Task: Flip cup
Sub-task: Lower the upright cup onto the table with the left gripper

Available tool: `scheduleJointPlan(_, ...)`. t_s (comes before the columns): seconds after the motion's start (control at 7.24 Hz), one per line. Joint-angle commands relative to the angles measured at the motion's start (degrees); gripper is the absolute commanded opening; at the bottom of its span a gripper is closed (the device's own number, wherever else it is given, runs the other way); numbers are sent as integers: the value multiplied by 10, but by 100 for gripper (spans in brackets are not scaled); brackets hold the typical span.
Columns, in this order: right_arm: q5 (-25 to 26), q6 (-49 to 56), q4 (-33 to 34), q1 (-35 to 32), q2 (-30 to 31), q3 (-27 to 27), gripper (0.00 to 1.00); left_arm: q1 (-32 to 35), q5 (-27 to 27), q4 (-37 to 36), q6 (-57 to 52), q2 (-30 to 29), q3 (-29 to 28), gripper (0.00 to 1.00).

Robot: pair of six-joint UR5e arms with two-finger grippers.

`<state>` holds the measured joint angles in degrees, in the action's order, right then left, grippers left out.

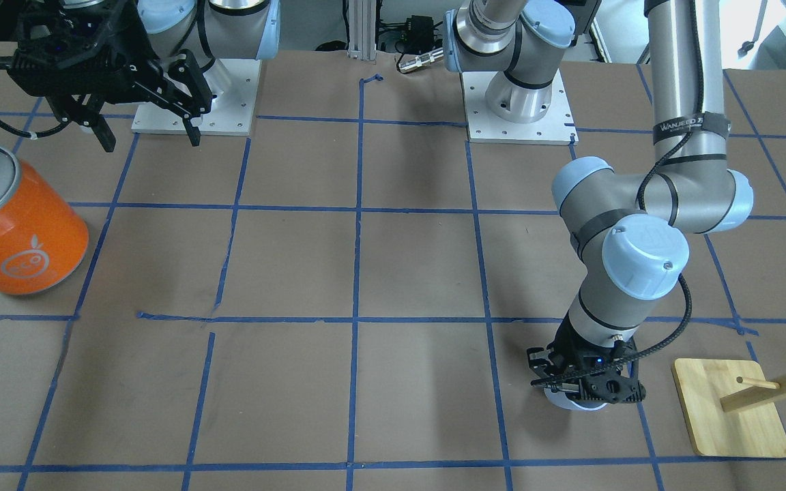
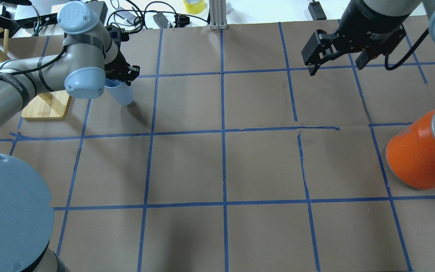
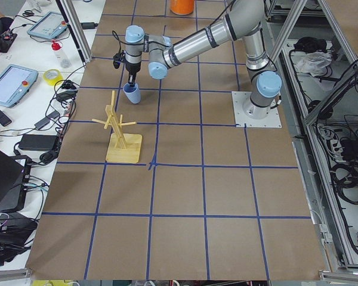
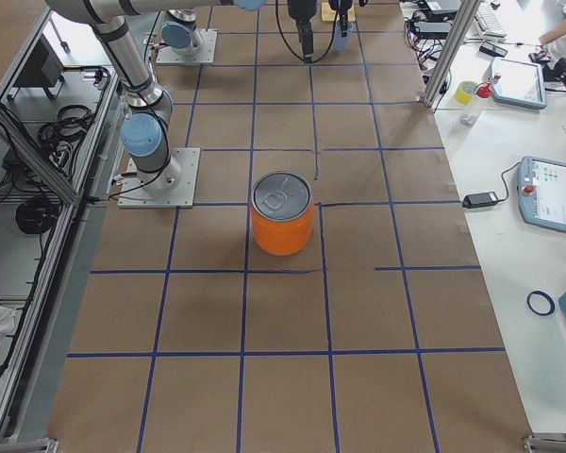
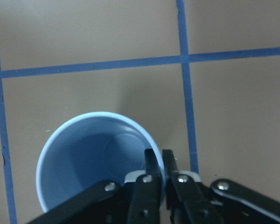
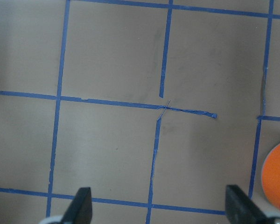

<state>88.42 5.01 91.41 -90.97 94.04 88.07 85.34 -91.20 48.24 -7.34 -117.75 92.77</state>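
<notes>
The cup (image 5: 91, 158) is held mouth-up by the left gripper (image 5: 159, 156). Its rim wall is pinched between the jaws, one finger inside and one outside, and its base is seen below them. A wooden rack (image 1: 731, 409) is set just beside these jaws. The right gripper (image 6: 159, 203) is hung above the taped table (image 6: 107, 60) with its jaws wide apart. The orange can (image 1: 21, 225), marked with a white fruit emblem, is stood outside one jaw. White lettering on the left arm's strap (image 1: 690, 127) is only partly legible.
</notes>
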Motion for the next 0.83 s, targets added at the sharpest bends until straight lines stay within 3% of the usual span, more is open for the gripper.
scheduleJointPlan(0.0,0,0,0,0,0,0,100,-1,1,-1,10,-5,1,77)
scheduleJointPlan(0.14,0,0,0,0,0,0,100,0,-3,2,11,1,0,100)
scheduleJointPlan(0.28,1,2,3,-1,0,1,100,1,-2,10,10,12,0,100)
scheduleJointPlan(0.69,5,4,23,-1,3,18,100,7,-2,128,36,89,-10,100)
